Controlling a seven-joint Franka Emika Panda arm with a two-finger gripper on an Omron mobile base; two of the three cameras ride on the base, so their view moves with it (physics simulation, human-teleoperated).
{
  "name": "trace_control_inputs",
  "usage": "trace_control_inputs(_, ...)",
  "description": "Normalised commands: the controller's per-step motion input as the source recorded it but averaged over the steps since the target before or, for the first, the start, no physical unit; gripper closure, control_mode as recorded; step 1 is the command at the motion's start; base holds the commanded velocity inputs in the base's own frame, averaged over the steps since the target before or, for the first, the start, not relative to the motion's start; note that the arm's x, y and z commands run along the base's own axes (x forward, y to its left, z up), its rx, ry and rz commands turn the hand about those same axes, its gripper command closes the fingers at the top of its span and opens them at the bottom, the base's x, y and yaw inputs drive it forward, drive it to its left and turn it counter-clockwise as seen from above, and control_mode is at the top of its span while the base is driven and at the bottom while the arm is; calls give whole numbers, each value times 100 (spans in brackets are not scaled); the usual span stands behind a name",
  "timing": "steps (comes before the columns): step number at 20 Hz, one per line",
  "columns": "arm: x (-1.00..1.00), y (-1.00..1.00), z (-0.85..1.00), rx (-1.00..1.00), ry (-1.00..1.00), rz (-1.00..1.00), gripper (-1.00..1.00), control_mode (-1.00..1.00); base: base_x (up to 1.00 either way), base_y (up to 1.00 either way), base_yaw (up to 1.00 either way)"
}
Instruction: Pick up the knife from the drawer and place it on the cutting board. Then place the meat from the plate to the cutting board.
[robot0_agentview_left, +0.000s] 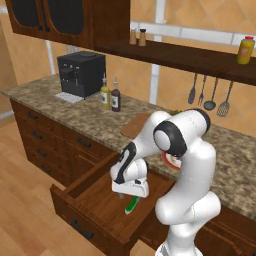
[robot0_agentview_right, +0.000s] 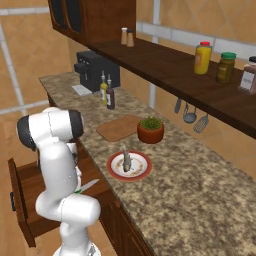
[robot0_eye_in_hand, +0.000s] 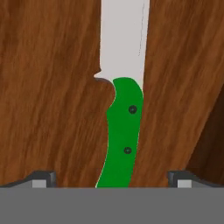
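Observation:
The knife (robot0_eye_in_hand: 122, 131) lies flat on the floor of the open drawer (robot0_agentview_left: 85, 220), green handle toward me and silvery blade pointing away. My gripper (robot0_eye_in_hand: 112, 177) hangs low over it, open, with one fingertip on each side of the handle and not touching it. From the left base the knife (robot0_agentview_left: 131, 205) shows just under the hand (robot0_agentview_left: 129, 186). The blade (robot0_agentview_right: 89, 186) peeks out beside the arm. The cutting board (robot0_agentview_right: 119, 127) lies bare on the counter. Beside it, the red-rimmed plate (robot0_agentview_right: 112, 167) carries the meat (robot0_agentview_right: 127, 161).
A potted plant (robot0_agentview_right: 150, 130) stands between board and wall. Two bottles (robot0_agentview_left: 110, 95) and a black coffee machine (robot0_agentview_left: 80, 74) are further left on the counter. Utensils (robot0_agentview_left: 210, 95) hang under the shelf. The drawer's walls close in around the hand.

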Motion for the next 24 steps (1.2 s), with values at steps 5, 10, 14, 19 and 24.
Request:
trace_control_inputs(5, 5, -8, -38, 0, 0, 1, -100, -100, 0, 0, 0)
trace_control_inputs(10, 3, -1, -30, 0, 2, 0, -100, -100, 0, 0, 0)
trace_control_inputs(14, 5, 1, -50, 0, 0, 0, -100, -100, 0, 0, 0)
trace_control_inputs(19, -3, 1, -60, 0, -3, 0, -100, -100, 0, 0, 0)
trace_control_inputs(24, -43, -16, -44, 7, -15, 0, -100, -100, 0, 0, 0)
